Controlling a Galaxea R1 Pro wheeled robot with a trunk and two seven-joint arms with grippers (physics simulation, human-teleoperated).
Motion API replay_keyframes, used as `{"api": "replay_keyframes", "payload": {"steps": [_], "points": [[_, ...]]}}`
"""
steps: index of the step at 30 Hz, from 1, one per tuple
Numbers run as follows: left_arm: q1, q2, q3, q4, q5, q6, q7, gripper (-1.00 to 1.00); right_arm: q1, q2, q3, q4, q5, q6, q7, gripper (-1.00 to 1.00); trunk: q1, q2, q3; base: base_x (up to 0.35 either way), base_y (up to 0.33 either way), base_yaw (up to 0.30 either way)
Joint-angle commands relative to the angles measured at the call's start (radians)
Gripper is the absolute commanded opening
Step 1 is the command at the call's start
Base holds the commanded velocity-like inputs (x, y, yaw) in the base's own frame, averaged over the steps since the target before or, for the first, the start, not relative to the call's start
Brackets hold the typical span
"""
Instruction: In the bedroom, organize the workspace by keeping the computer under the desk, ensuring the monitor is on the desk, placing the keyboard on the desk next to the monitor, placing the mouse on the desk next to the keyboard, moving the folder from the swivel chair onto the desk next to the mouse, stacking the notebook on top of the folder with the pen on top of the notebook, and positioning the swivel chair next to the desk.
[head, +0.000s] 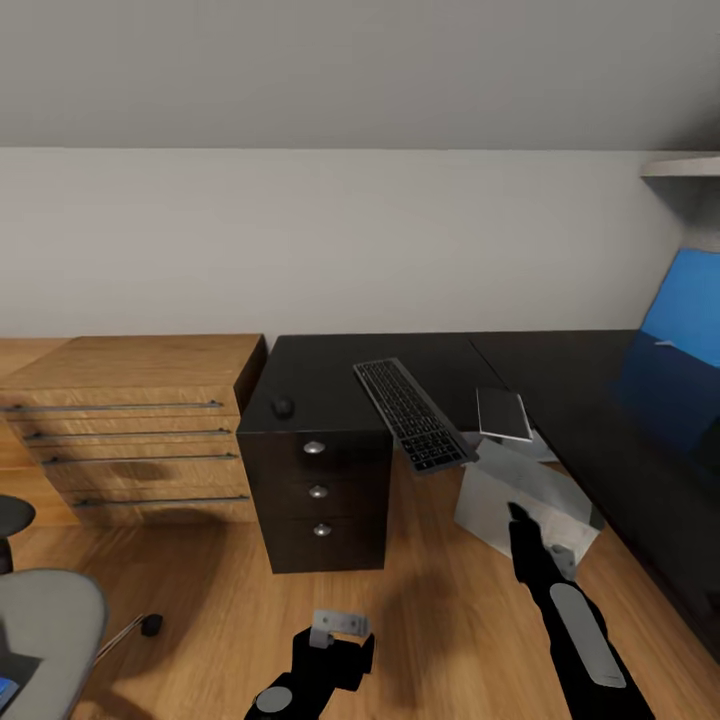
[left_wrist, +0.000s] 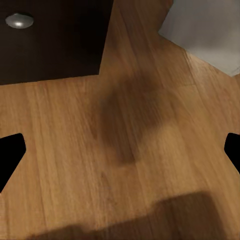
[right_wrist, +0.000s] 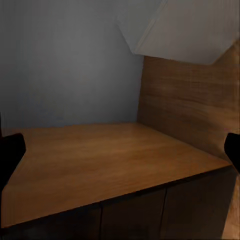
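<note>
Keyboard (head: 412, 412) overhangs the desk (head: 330, 375) edge at frame centre, could slip onto the computer (head: 525, 500). Left pincer (left_wrist: 120, 150) wide, empty; right pincer (right_wrist: 120, 150) wide, empty.

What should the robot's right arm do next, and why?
Probably raise the open right gripper toward the slim black keyboard and nudge it back: its near end overhangs the edge of the black desk, and the gripper holds nothing.
</note>
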Motion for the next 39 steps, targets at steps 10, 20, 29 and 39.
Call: {"api": "replay_keyframes", "payload": {"steps": [10,20,29,39], "points": [[-0.001,0.0,0.088,0.094,0.015,-0.011,0.009,1.0,-0.083,-0.002,0.026,0.347,0.431,-0.037,-0.051,1.0,-0.039,0.07,0.03,-0.001,0.0,0.0],[-0.001,0.007,0.181,0.293,0.014,-0.126,0.009,1.0,-0.091,0.048,0.128,0.68,0.922,-0.363,-0.053,1.0,-0.077,0.14,0.062,0.0,0.0,0.0],[-0.001,0.009,0.143,0.71,0.008,-0.392,0.006,1.0,-0.091,0.051,0.206,1.051,1.238,-0.678,-0.059,1.0,-0.111,0.203,0.09,0.0,0.0,0.0],[-0.001,0.015,0.14,0.885,0.01,-0.602,0.006,1.0,-0.081,0.049,0.21,1.128,1.26,-0.709,-0.054,1.0,-0.15,0.273,0.121,0.0,0.0,0.0]]}}
